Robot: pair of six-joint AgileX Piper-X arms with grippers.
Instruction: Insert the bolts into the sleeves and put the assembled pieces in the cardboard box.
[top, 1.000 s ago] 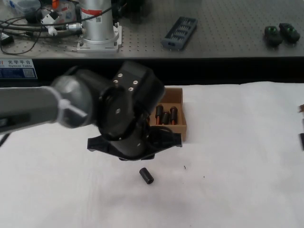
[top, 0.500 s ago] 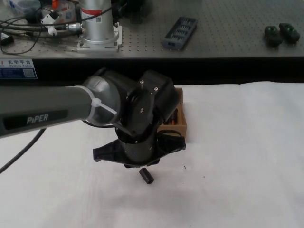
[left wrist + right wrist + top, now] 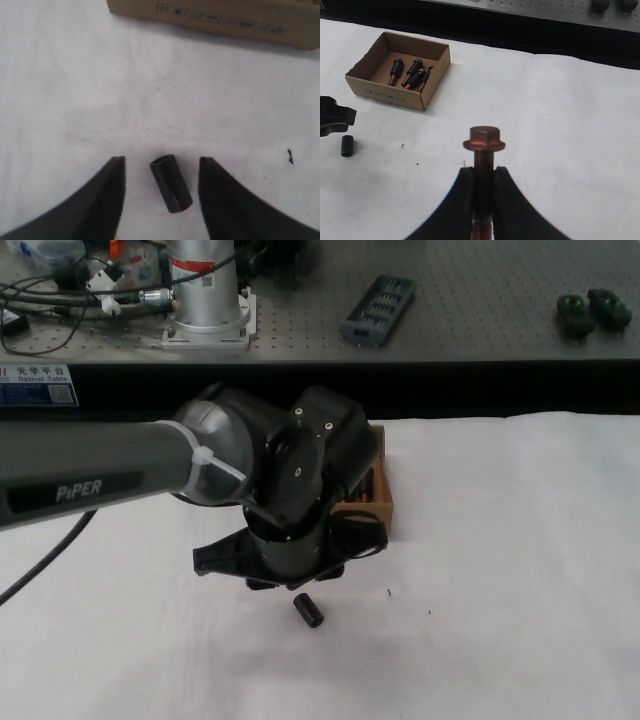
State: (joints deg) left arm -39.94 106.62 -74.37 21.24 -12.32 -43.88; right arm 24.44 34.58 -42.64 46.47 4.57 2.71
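Since the lone black sleeve [image 3: 171, 183] lies on its side on the white cloth [image 3: 560, 125], the left gripper [image 3: 161, 161] hangs low over it with its fingers spread wide, one on each flank and neither touching. That stance looks meant for closing across the sleeve's round body. The right gripper [image 3: 482, 171] is well apart from this, over bare cloth. Its fingers are pinched narrow on the threaded shank of a copper-coloured bolt [image 3: 484, 139], so the flanged hexagonal head stands clear beyond the fingertips. How much thread is free behind the grip cannot be told. The open-topped cardboard box [image 3: 385, 92] sits on the cloth near the sleeve, a little beyond it. It holds several assembled pieces [image 3: 410, 72], black sleeves with copper bolts pushed through, lying close together side by side on its floor, with some floor bare beside them. Judging by this, the loose sleeve and the held bolt are a pair not yet joined.
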